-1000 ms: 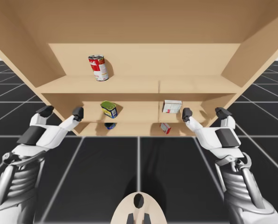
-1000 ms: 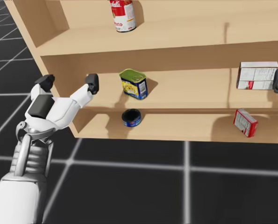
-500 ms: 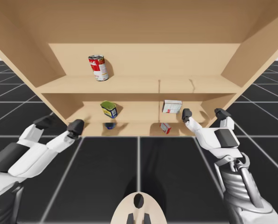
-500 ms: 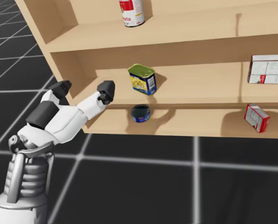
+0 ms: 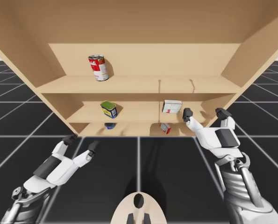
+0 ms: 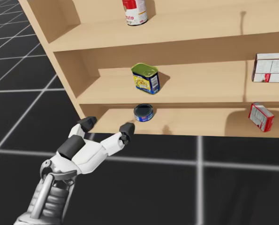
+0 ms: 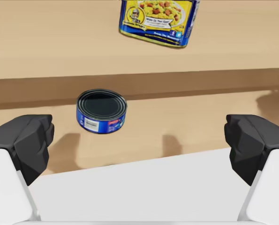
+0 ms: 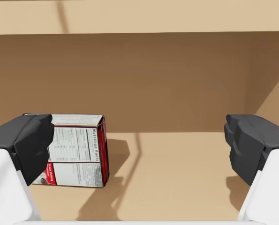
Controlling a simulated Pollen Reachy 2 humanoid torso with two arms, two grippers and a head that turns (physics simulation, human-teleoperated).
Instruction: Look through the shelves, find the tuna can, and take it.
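High view: tuna can [image 5: 110, 125] on bottom shelf [image 5: 129, 129], 1 o'clock of left gripper [image 5: 81, 142], apart from it; right gripper [image 5: 204, 113] spread wide, empty, white box [image 5: 172, 106] at its 10 o'clock. Head view: left gripper [image 6: 106, 126] wide open, nothing held, just short of shelf edge; tuna can [image 6: 143, 112] at its 1 o'clock, yellow tin [image 6: 146, 78] at can's 12, one board up. Left wrist view: tuna can [image 7: 101, 111] ahead at 11 o'clock, off-centre. Risk, as a guess: straight push likely to clip rim with one finger and shove it deeper; too high an entry, knock on board above. Upright, lid up, axis vertical; squat, round, no sideways long axis. Right wrist view: open on nothing, white box [image 8: 76, 150] ahead at 10 o'clock.
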